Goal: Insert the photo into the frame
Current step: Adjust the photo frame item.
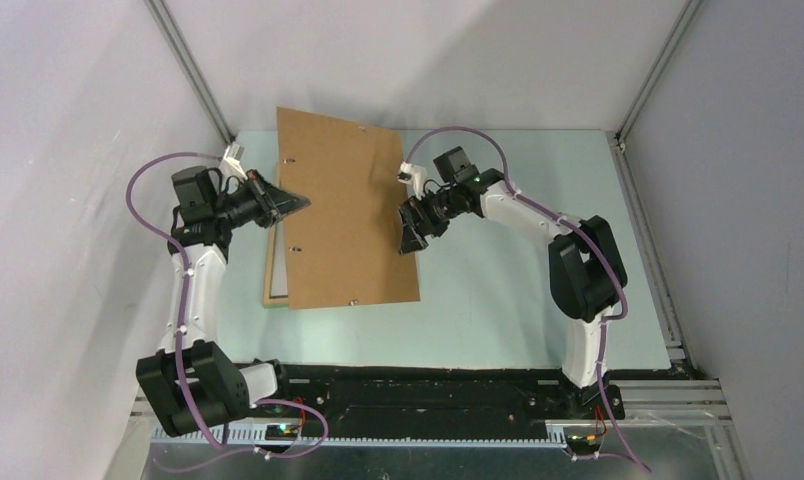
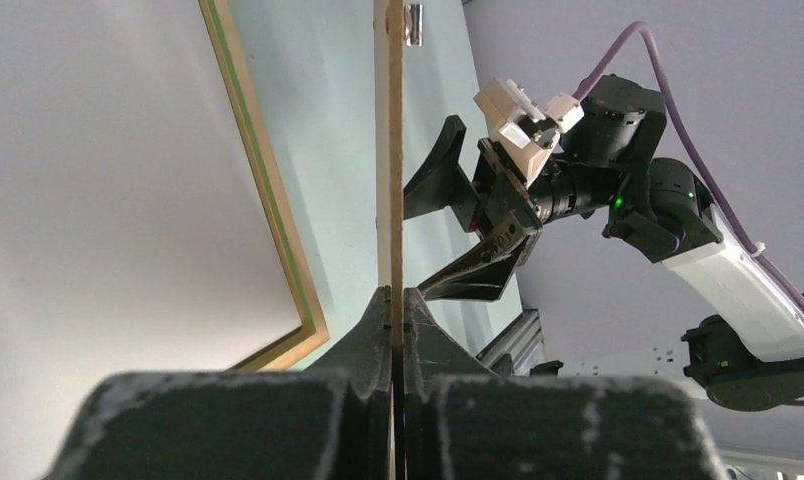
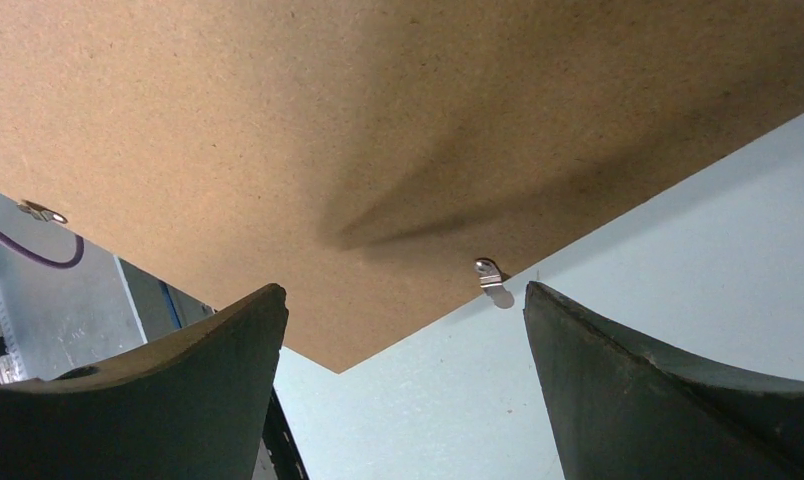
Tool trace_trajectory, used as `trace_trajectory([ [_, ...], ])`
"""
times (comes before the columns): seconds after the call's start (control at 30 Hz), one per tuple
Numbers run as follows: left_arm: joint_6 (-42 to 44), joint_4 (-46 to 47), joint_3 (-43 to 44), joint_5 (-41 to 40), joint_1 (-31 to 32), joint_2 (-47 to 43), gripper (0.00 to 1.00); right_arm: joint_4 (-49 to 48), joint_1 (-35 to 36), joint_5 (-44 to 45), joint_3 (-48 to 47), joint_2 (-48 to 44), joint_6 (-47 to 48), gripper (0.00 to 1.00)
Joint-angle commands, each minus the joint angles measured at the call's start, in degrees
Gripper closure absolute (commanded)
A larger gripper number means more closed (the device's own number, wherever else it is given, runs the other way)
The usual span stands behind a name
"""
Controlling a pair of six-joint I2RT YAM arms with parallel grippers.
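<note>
The frame (image 1: 273, 272) lies flat on the pale green table (image 1: 498, 290), below and just left of the left gripper's fingertips, showing pale wood with a thin green line. Its opening is filled by a plain white surface that appears to be the blank back of the photo (image 2: 108, 200), though no printed side shows to confirm it. Above the frame, a brown backing board (image 1: 343, 215) is raised and tilted, covering most of the frame. The left gripper (image 1: 296, 203) has its fingers pressed together on the board's left edge, pinching it. The right gripper (image 1: 410, 238) sits at the board's right edge, fingers spread wide and holding nothing. A small metal clip (image 3: 490, 275) on the board's edge lies just ahead of them
</note>
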State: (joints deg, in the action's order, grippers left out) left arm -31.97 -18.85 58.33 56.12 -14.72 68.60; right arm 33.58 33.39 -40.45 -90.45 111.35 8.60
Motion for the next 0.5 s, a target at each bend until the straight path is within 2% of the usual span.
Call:
trace_trajectory([
  [0.0,-2.04,4.19,2.03,2.72,0.33,-1.62,1.00,-0.35,1.34,-1.80,-1.22,-0.40,0.18,0.08],
  [0.47,-2.73,5.72,2.31,0.23,0.28,-1.00,1.00,0.91,4.08,-1.38,1.93,-3.12,0.67,0.09],
])
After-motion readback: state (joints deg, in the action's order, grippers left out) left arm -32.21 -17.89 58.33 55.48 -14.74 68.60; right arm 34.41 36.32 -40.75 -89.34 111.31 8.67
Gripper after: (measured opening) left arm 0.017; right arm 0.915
